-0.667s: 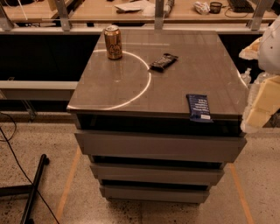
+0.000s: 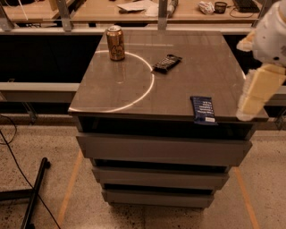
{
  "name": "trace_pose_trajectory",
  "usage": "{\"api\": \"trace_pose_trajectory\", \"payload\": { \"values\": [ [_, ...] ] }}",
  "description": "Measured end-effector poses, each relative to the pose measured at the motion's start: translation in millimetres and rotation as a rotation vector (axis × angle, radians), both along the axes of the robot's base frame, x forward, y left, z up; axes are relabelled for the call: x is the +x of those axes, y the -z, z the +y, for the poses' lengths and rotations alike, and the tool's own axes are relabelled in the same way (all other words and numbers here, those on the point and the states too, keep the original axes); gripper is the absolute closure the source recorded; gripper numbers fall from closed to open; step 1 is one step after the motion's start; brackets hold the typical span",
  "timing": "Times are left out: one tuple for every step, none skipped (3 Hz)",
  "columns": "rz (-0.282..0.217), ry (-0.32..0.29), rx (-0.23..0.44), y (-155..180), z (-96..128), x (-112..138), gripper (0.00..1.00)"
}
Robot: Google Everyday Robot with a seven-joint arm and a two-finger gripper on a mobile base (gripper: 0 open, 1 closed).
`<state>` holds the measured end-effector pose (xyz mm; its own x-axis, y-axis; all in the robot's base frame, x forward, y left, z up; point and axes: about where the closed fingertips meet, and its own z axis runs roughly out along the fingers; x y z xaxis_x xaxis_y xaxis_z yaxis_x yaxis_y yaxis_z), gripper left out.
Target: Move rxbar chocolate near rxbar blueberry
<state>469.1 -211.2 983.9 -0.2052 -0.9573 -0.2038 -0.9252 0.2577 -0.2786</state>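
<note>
Drawer unit point(image 2: 163, 150) fills mid frame, seen from front & above, w/ three drawer fronts stacked one under the other. Its tabletop point(image 2: 187, 85) is grey-brown & glossy, w/ a thin pale arc point(image 2: 151, 87) curving across the left half. Floor point(image 2: 44, 147) is speckled, and orange tape lines point(image 2: 70, 185) run along both sides of the unit. A long bench point(image 2: 89, 11) runs behind at top of frame, w/ papers & small clutter on it. A black pole point(image 2: 36, 190) lies aslant on the floor at lower left, w/ a thin cable point(image 2: 9, 147) near it.

Arm point(image 2: 271, 36) shows as a white rounded part at the upper right edge. Below it the claw point(image 2: 257, 94), cream-coloured, hangs tilted over the tabletop's right edge, toward the front right corner. The claw is spread wide. It's apart from both bars.

Can point(image 2: 115, 42) is gold-brown and stands upright at back left, on the arc.

Blue bar point(image 2: 202, 109) has a dark-blue wrapper w/ white text lines. It lies flat at front right w/ its long side running front-to-back and its near end at the front edge. It's just left of the claw, not touching.

Choc bar point(image 2: 167, 63) has a black wrapper and lies flat & aslant toward the back, approx mid-width. It's just right of the arc and to the right of the can. It's well apart from the blue bar, w/ bare tabletop between them.
</note>
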Motion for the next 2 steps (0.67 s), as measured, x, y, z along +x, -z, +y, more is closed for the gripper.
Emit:
{"api": "trace_pose_trajectory", "payload": {
  "values": [
    [-0.037,-0.02,-0.002,-10,11,60,0.0],
    [-0.085,-0.034,0.096,-18,34,139,0.0]
  ]
}}
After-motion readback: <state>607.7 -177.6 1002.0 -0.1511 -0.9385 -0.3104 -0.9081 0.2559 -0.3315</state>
